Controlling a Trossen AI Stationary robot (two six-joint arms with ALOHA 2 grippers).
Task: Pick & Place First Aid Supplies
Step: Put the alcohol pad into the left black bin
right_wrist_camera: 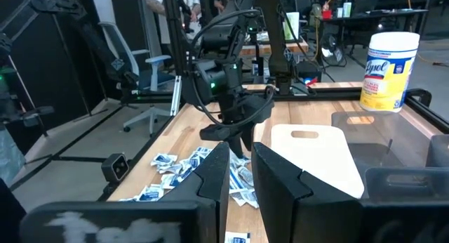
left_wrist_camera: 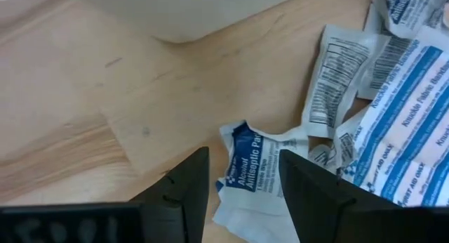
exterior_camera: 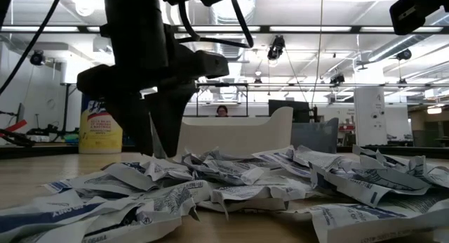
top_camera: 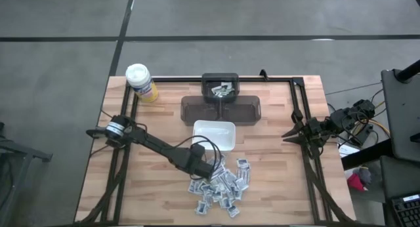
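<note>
The first aid supplies point(top_camera: 223, 187) are a loose pile of small white packets with blue print on the wooden table near its front edge, filling the foreground of the low view point(exterior_camera: 245, 190). My left gripper point(top_camera: 209, 176) points steeply down at the pile's far left edge and is open. Its fingers point(left_wrist_camera: 189, 187) stand on either side of a crumpled blue-printed antiseptic pad packet point(left_wrist_camera: 247, 174) lying on the table. I cannot tell whether they touch it. My right gripper point(top_camera: 287, 136) waits at the table's right edge, held level, slightly open and empty point(right_wrist_camera: 240, 155).
A white rectangular dish point(top_camera: 214, 134) lies just beyond the pile. Behind it are a dark tray point(top_camera: 221, 110) and a dark bin point(top_camera: 221, 89) with a few packets inside. A yellow canister with a white lid point(top_camera: 141, 81) stands at the far left corner.
</note>
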